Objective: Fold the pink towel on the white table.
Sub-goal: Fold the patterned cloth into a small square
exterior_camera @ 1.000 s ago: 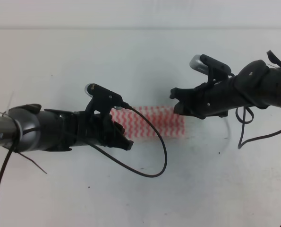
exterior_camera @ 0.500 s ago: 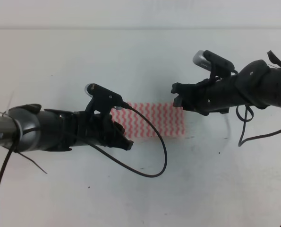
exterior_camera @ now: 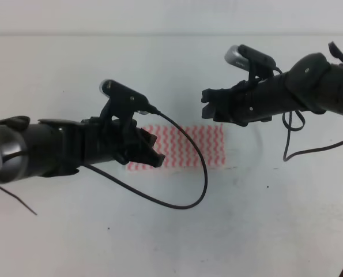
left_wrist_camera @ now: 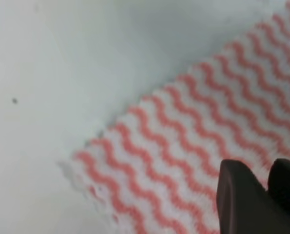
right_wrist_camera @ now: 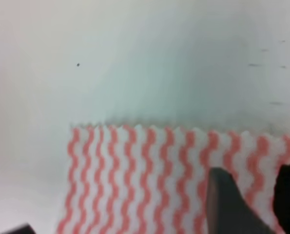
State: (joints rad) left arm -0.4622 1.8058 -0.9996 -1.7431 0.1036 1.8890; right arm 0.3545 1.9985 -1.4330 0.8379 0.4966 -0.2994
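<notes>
The pink towel (exterior_camera: pixel 188 145) lies flat on the white table (exterior_camera: pixel 246 231) as a folded strip, white with pink-red zigzag stripes. My left gripper (exterior_camera: pixel 154 151) hovers over the strip's left end. In the left wrist view its fingers (left_wrist_camera: pixel 242 200) stand close together above the towel (left_wrist_camera: pixel 183 122) with nothing between them. My right gripper (exterior_camera: pixel 208 107) hangs just beyond the towel's far right corner. The right wrist view shows its fingers (right_wrist_camera: pixel 222 200) parted, with striped cloth (right_wrist_camera: pixel 135 175) lying below the gap and not held.
A black cable (exterior_camera: pixel 188 190) loops from the left arm across the towel's middle and onto the table in front. Another cable (exterior_camera: pixel 292 147) hangs from the right arm. The table's far edge (exterior_camera: pixel 171 33) runs along the top.
Both arms have lifted and shifted toward the far side. The right gripper has drawn off the towel's right end. The towel stays flat, with more of it showing.
</notes>
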